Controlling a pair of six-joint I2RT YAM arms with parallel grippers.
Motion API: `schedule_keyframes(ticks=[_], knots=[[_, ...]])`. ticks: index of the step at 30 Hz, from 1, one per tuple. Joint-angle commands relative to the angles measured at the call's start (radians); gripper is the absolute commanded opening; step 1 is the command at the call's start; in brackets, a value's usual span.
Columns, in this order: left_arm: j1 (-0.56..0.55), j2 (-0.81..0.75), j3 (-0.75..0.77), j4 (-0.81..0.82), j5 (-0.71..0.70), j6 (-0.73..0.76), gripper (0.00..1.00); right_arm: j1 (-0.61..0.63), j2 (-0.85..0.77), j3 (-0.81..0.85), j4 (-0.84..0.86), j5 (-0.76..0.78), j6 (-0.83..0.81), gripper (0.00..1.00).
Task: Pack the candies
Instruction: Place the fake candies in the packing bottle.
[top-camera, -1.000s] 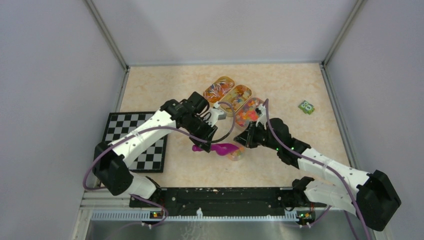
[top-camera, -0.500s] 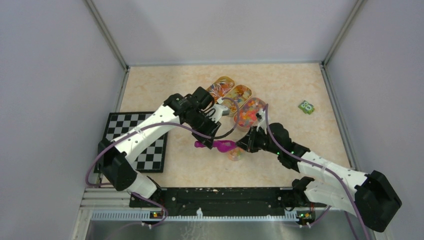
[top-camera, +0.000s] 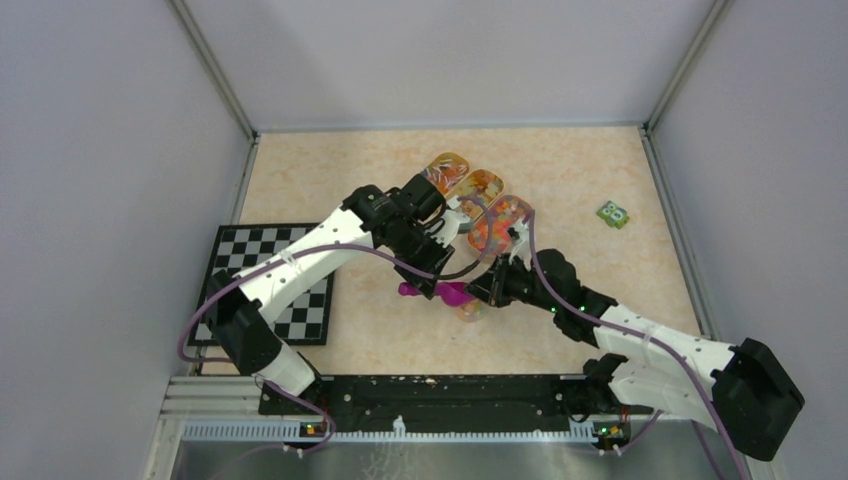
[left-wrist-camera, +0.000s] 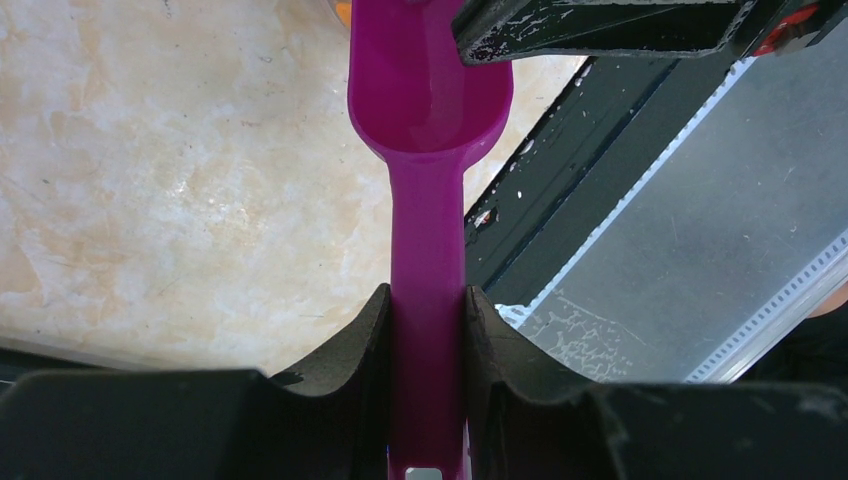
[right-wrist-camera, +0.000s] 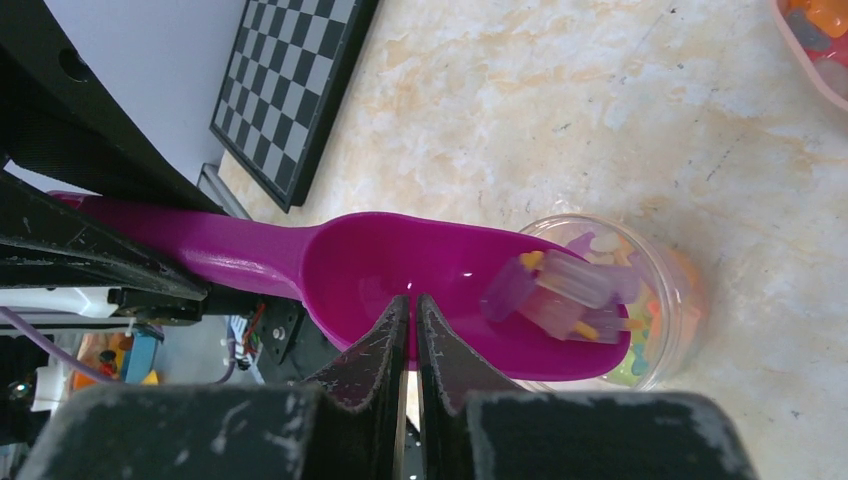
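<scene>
Tabletop (top-camera: 330, 180) marbled beige, candies (top-camera: 492, 230) mid-table, walls (top-camera: 100, 150) grey

The scoop (left-wrist-camera: 428, 90) is smooth, glossy purple plastic that catches highlights in its bowl. The candies (right-wrist-camera: 565, 295) lying in it are frosted and translucent. Beneath them, the cup (right-wrist-camera: 672, 300) is clear, shiny plastic. The tabletop (left-wrist-camera: 150, 180) has a beige marbled finish with a soft sheen. The left gripper (left-wrist-camera: 425, 305) is matt black plastic, slightly grainy. The right gripper (right-wrist-camera: 412, 310) is the same, with pale scuffs along its edges. The chessboard (right-wrist-camera: 290, 90) looks flat and matt. The black rail (left-wrist-camera: 570, 150) is scratched and flecked with white, and beside it lies dull grey sheet metal (left-wrist-camera: 700, 230).
</scene>
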Motion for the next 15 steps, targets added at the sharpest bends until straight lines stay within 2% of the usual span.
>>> schedule_keyframes(ticks=[1,15], knots=[[-0.003,-0.010,0.043,0.002,-0.017,-0.031,0.00,0.037,-0.007,-0.023,0.049,0.014,0.011,0.05],[-0.008,0.008,0.077,-0.014,-0.037,-0.036,0.00,0.089,0.027,-0.017,0.072,0.050,0.014,0.05]])
